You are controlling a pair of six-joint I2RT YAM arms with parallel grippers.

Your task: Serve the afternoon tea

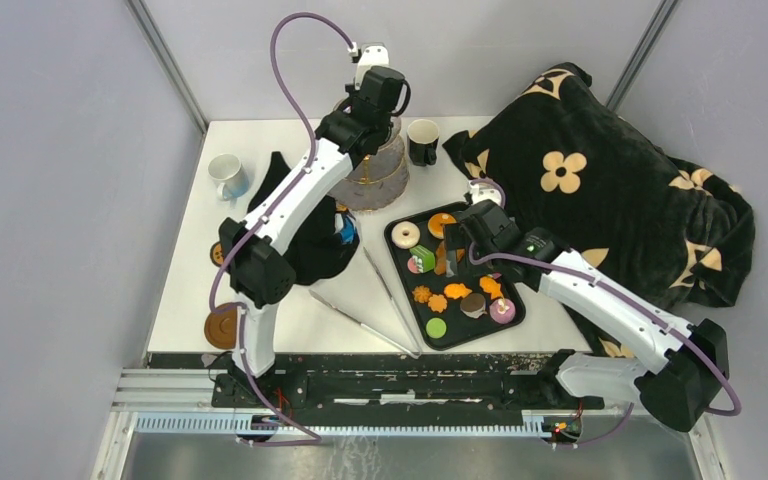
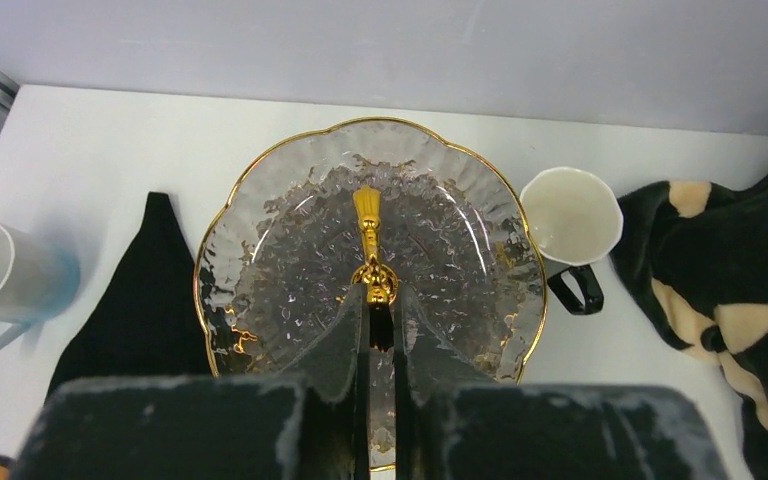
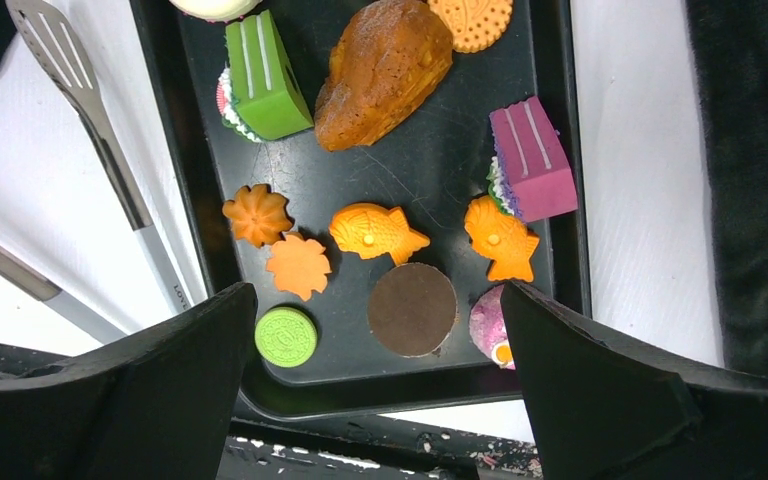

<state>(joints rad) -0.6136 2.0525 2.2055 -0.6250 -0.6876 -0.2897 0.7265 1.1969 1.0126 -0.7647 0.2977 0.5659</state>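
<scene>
Left gripper (image 2: 380, 292) is pinching the glass stand's (image 2: 290, 200) gold handle (image 2: 368, 215). Right gripper (image 3: 377, 292) is hanging wide open, empty, over treats (image 3: 378, 232) on black tray (image 3: 440, 140).

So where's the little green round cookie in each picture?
Top external: the green round cookie sits at the near end of the black tray, about the middle of the picture.
Left wrist: not in it.
Right wrist: low and left of centre, left of the brown disc.
Shared landmark: the black flowered blanket, at the right side in all three views.
</scene>
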